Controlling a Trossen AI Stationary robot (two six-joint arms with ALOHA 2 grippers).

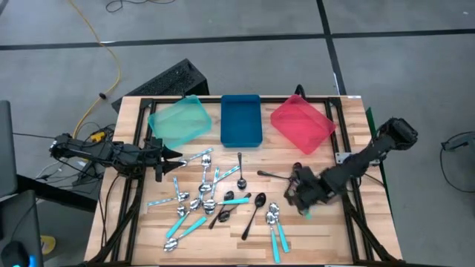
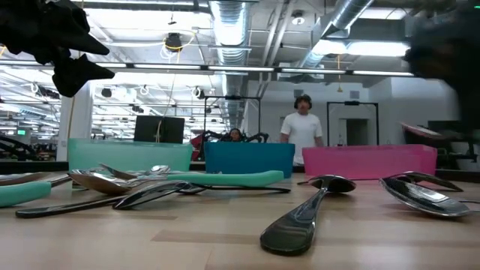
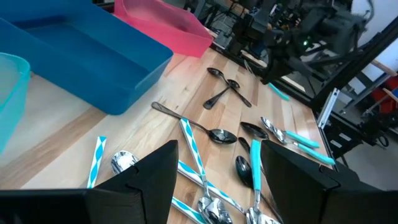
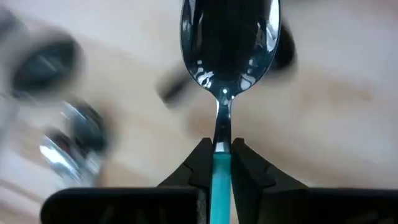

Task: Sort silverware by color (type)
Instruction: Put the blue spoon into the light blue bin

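Right gripper (image 4: 217,163), jaws clenched on the handle of a teal-handled spoon (image 4: 227,50) above the table (image 1: 326,237) at its right side; remaining silverware (image 1: 211,199) scattered mid-table; left gripper (image 1: 167,158), jaws released, hovering near the teal tray (image 1: 179,120), with blue tray (image 1: 241,120) and red tray (image 1: 300,124) alongside

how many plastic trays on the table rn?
3, in a row along the far edge: teal rectangular plastic tray nearest the left arm, blue rectangular plastic tray in the middle, red rectangular plastic tray nearest the right arm. None seems hidden.
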